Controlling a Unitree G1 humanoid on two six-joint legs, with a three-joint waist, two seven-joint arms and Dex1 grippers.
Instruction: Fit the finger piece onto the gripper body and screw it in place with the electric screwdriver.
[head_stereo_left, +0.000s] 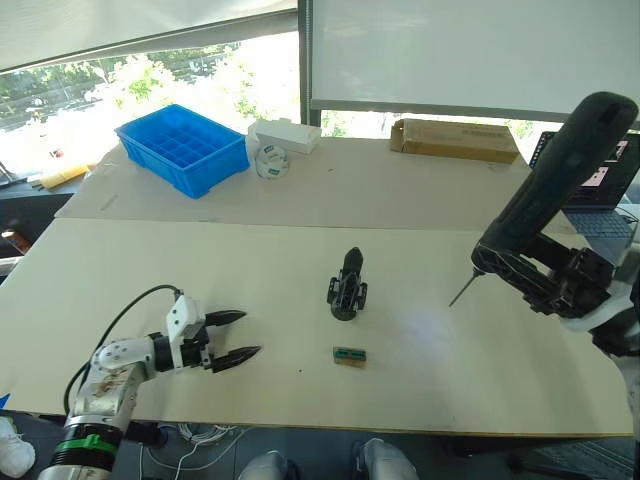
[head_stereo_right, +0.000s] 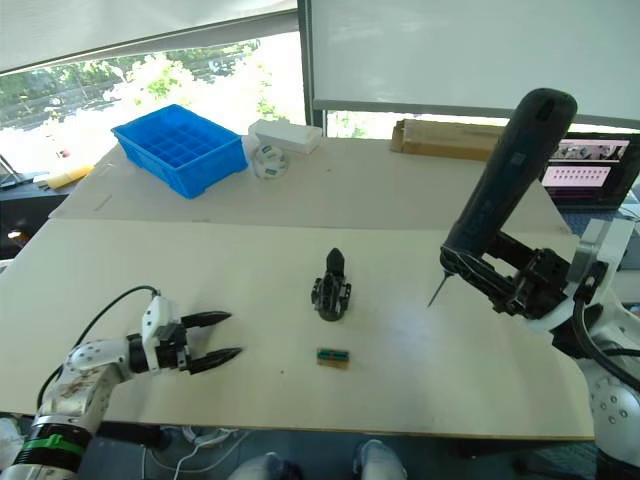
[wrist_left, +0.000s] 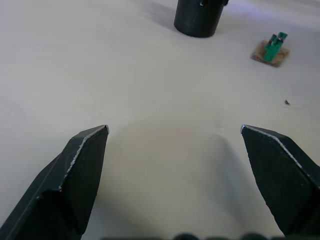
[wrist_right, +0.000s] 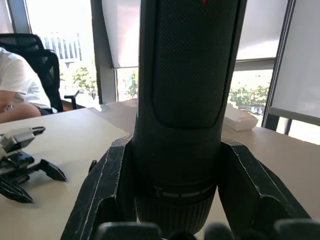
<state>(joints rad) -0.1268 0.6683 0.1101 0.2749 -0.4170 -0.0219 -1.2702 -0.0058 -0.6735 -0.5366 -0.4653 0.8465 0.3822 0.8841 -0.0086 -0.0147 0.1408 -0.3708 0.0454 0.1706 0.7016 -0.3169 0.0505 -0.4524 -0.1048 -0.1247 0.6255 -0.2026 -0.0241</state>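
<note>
The black gripper body (head_stereo_left: 347, 288) stands at the table's middle, its one pointed finger aimed away from me; its base shows in the left wrist view (wrist_left: 199, 17). The finger piece is out of view as a loose part. My right gripper (head_stereo_left: 532, 272) is shut on the electric screwdriver (head_stereo_left: 562, 165), which tilts up to the right. Its thin bit (head_stereo_left: 462, 291) hangs well above the table, right of the gripper body. Both right fingers (wrist_right: 105, 195) clamp the screwdriver's barrel (wrist_right: 185, 100). My left gripper (head_stereo_left: 232, 337) moves open and empty near the front left, well left of the body.
A small green-brown block (head_stereo_left: 349, 356) lies in front of the gripper body. At the back stand a blue compartment bin (head_stereo_left: 185, 148), a white box (head_stereo_left: 285, 135), a tape roll (head_stereo_left: 270, 162) and a cardboard box (head_stereo_left: 455, 140). A laptop (head_stereo_left: 600, 200) sits far right. A seated person (wrist_right: 15, 85) is beyond the table.
</note>
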